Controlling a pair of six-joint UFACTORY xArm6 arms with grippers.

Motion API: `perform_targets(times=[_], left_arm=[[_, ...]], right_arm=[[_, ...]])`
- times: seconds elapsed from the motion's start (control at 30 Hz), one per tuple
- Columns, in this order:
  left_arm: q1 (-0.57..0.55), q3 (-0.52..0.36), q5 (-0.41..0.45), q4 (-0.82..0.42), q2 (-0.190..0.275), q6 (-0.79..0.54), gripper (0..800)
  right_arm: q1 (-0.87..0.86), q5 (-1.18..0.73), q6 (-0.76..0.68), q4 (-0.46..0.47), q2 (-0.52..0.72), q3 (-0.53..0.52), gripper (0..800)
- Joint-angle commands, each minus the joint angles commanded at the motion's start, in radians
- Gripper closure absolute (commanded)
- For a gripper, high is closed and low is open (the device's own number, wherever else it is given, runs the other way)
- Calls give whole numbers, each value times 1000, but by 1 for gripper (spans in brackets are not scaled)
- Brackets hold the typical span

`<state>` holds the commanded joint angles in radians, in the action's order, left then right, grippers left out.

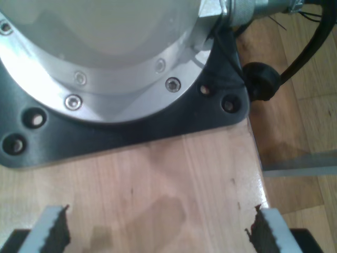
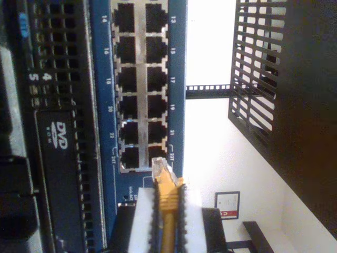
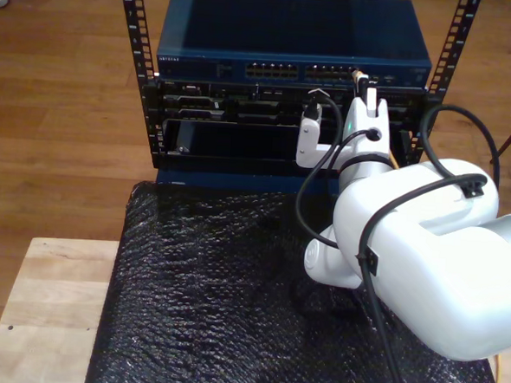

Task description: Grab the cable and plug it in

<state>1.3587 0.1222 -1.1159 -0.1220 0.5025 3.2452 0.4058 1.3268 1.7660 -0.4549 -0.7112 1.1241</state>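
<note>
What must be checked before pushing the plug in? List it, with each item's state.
1. Grip: my second gripper is shut on the cable, boot between the fingers. Ok.
2. Plug intact and pointing at the switch. Ok.
3. Plug lined up with an empty port: it sits near the last row, off toward the panel edge. Not ok.
4. Latch tab orientation. Cannot tell.
5. My first gripper open over the wooden table, holding nothing. Ok.
</note>
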Motion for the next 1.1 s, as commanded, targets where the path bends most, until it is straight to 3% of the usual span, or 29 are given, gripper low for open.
perform_targets(times=[1.1], left_arm=[[0, 0, 0, 0, -2, 0, 0]], right_arm=[[2, 5, -2, 2, -29, 44, 800]])
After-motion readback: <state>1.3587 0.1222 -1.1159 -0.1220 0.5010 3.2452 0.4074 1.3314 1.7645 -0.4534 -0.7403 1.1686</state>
